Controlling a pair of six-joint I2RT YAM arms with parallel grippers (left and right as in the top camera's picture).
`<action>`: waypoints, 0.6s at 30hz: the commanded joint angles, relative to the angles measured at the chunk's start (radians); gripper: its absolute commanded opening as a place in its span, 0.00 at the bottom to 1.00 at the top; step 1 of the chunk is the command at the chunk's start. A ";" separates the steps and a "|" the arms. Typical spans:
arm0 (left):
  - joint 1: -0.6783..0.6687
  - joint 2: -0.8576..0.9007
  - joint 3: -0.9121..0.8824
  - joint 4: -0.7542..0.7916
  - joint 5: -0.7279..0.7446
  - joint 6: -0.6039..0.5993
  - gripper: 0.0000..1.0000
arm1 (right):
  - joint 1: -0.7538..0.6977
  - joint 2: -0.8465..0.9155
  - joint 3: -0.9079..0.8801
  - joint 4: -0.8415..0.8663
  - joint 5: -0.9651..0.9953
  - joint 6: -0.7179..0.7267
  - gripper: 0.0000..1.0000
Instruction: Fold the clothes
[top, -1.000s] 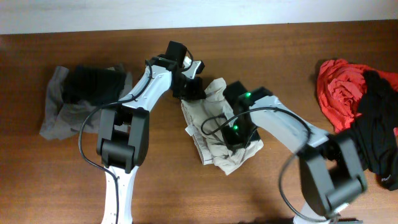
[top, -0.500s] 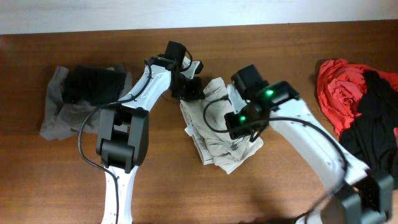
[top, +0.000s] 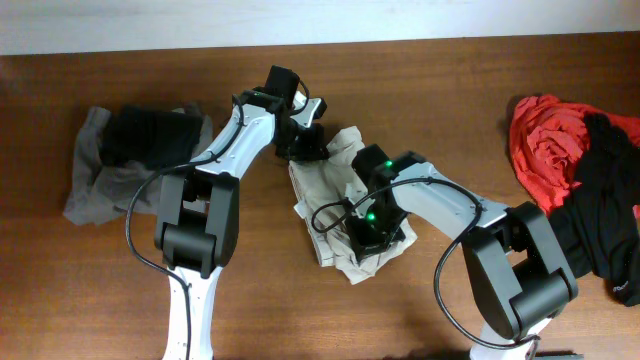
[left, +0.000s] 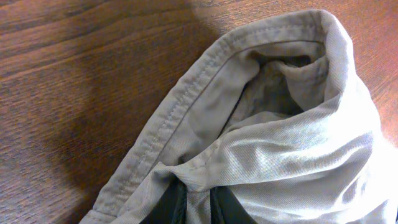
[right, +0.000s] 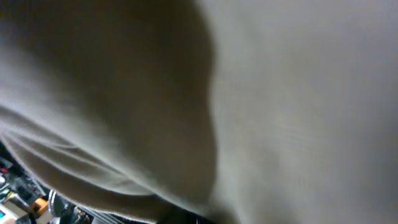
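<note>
"Over the table, seen from above, what is different from a moment ago?"

"The right arm. Half a second ago it stood lifted and stretched over the khaki shorts (top: 322, 188). Now it is bent low again, and the right fingers (top: 362, 238) press on the lower part of the cloth. The shorts lie in the middle of the table (top: 100, 300), and their lower right side looks more gathered than before. The left fingers (top: 305, 148) have not moved; they stay at the upper edge."

"And the other clothes?"

"Untouched. The red garment (top: 545, 135) and the black garment (top: 605, 210) lie in a heap at the right edge. The grey garment (top: 85, 195) lies at the left, with a dark piece on it."

"What does the left wrist camera show?"

"A stitched edge of the khaki shorts (left: 205, 81) stands up as a loop. At the bottom, the two dark fingers are closed on a fold of it."

"And the right wrist camera?"

"The khaki shorts (right: 280, 93), very near and blurred, and some clutter at the lower left. These fingers are closed."

"So what does it mean for the task?"

"I judge that the folding of the shorts is in progress and not finished. The cloth is wrinkled, one end is held, and the other arm seems to seek a new grip lower down."
</note>
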 joint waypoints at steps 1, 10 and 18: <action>0.014 0.031 0.023 -0.002 -0.060 -0.001 0.15 | 0.017 0.025 0.001 0.010 -0.026 -0.014 0.04; 0.030 -0.039 0.192 -0.085 -0.060 -0.001 0.28 | 0.007 -0.113 0.120 -0.046 0.085 -0.032 0.04; 0.032 -0.176 0.353 -0.197 -0.143 -0.002 0.54 | 0.000 -0.291 0.219 -0.058 0.183 -0.028 0.15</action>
